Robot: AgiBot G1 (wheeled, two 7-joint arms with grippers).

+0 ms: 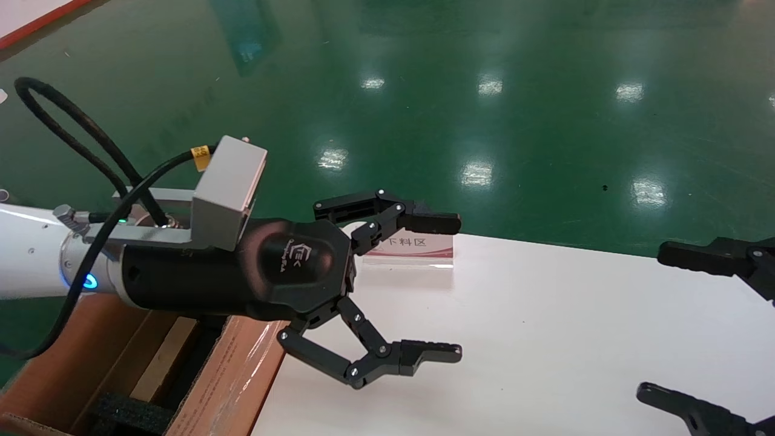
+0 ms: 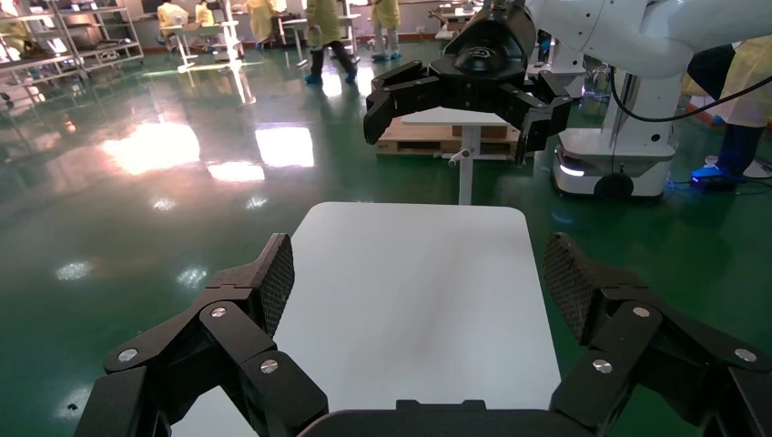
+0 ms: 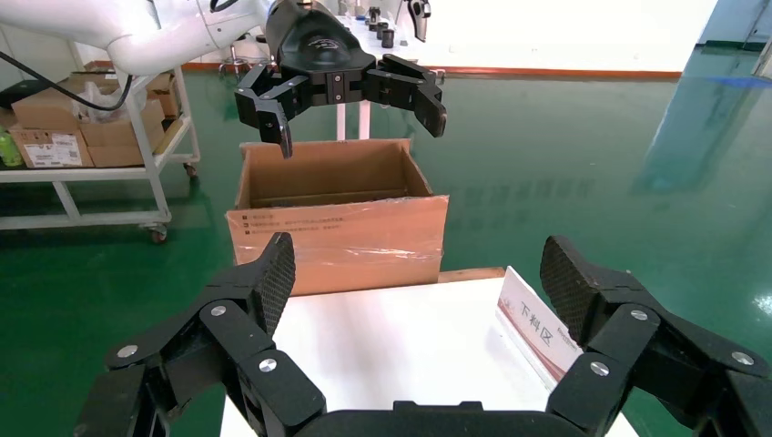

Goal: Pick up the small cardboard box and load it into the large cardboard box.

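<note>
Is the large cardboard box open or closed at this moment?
Open. The large cardboard box has an open top, so the right wrist view sees inside, and the head view shows black foam within. The left gripper hangs open nearby.

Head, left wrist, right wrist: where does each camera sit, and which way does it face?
Head view: on the head, looking down at the white table; left hand open over its edge, right hand open at the frame's side.
Left wrist view: behind the left hand, facing across the table toward the right hand.
Right wrist view: behind the right hand, facing the large cardboard box and left hand.
Shared: wrist views face each other.
</note>
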